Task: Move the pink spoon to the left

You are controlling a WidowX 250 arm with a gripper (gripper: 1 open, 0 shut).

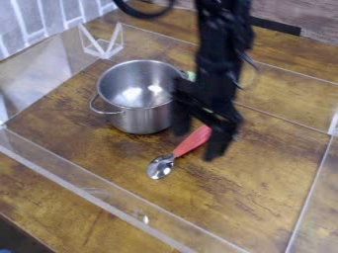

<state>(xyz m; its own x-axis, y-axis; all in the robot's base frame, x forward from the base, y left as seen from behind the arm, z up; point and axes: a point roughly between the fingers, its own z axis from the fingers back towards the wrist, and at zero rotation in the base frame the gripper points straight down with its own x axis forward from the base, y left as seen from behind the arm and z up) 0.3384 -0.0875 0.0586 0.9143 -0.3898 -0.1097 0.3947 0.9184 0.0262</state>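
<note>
Camera view, single frame. Worn dark wooden tabletop (93, 198) enclosed by low clear acrylic walls (79, 183). Shiny round stainless-steel pot with side handles (136, 94) stands left of centre, upright; nothing can be made out inside it. Small clear triangular stand (101, 40) sits at the back left, well apart from the pot.

Small spoon with a thick pinkish-red plastic handle and a silver metal bowl (171, 160) lies flat on the wood, just right of and in front of the pot, not touching it. Silver bowl points toward the near-left; handle runs up and right, its upper part hidden behind the gripper.

Black robot arm (222, 40) comes down from the top edge, nearly vertical. Black two-finger gripper (200, 135) points straight down, directly over the spoon's handle end and low to the table. Fingers stand spread wide, one on each side of the handle, grasping nothing. Contact with the handle cannot be told; motion blur softens the fingertips.
</note>
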